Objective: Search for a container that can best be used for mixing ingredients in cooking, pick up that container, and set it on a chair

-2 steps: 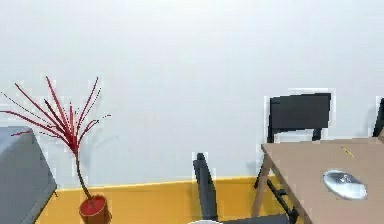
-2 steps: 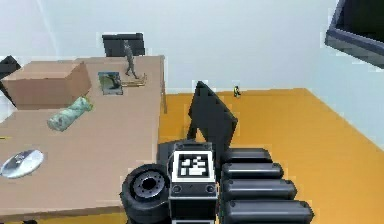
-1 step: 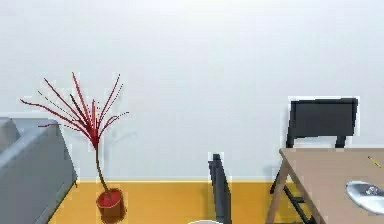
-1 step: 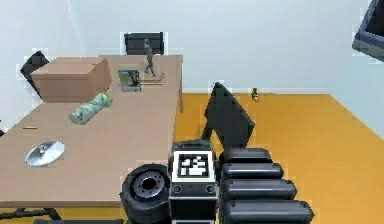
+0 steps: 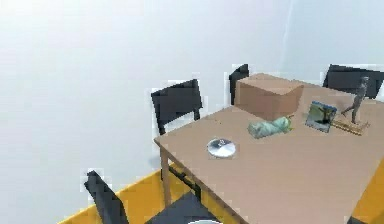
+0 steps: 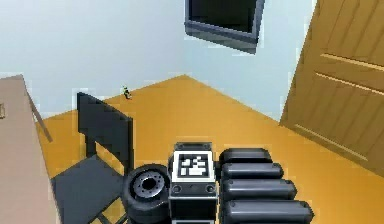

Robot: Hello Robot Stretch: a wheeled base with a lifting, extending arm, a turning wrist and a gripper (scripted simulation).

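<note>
A small silvery round bowl-like thing (image 5: 222, 148) lies on the brown wooden table (image 5: 290, 185), near its left edge. Dark chairs stand around the table: one behind its left corner (image 5: 177, 104), two at the far side (image 5: 238, 78) (image 5: 352, 79), and one at the bottom left (image 5: 108, 200). In the arm side view, the gripper's dark body (image 6: 148, 191) sits low at the bottom edge, left of a white marker square (image 6: 192, 165). Its far end is not clear, so I cannot tell whether it holds anything. A dark chair (image 6: 100, 150) stands just beyond it.
On the table are a cardboard box (image 5: 270, 95), a grey-green thing lying on its side (image 5: 270, 127), a small framed picture (image 5: 321, 116) and a figurine (image 5: 356, 104). A wooden door (image 6: 345, 80) is at the arm side view's right. A dark screen (image 6: 225, 20) hangs on the wall.
</note>
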